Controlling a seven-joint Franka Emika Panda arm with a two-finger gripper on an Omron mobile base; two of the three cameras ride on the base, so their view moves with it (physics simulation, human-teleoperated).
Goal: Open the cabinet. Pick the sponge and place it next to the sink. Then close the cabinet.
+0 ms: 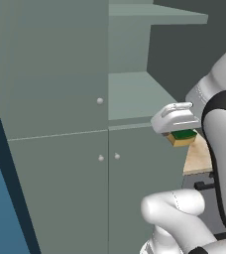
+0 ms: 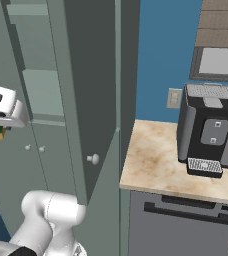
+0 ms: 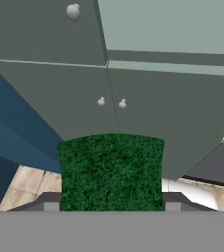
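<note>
Carrying the sponge [image 3: 111,170] away from the cabinet [image 1: 55,188] is the step in hand, as I judge it: the upper right door [image 2: 93,90] stands swung open, and the sponge is already off the shelf [image 1: 132,94] and in the air in front of it. In the hand view the jaws are clamped on the sponge, one dark fingertip [image 3: 47,201] at each side of it, green scrub face toward the camera. In the left base view the gripper [image 1: 180,130] hangs just in front of the shelf's edge, with the yellow body showing under the white hand.

To do this well, I would keep the hand level and swing it clear of the open door before turning toward the sink, which is not to be seen here; the sponge is soft, so a steady squeeze should hold it, though it may sag or twist if the move is jerky. The door, left open, is what the arm could catch.

The sponge is a small block, its green layer rough and fibrous and its yellow body smooth. Behind it the cabinet fronts are flat, matte grey-green, each with a small round pale knob [image 1: 100,100]. Farther right lies a marbled beige tabletop [image 2: 156,160] with a boxy black and grey coffee machine [image 2: 211,130] on it, a dark dishwasher panel [image 2: 181,225] below, and a blue wall [image 2: 161,50] behind.
</note>
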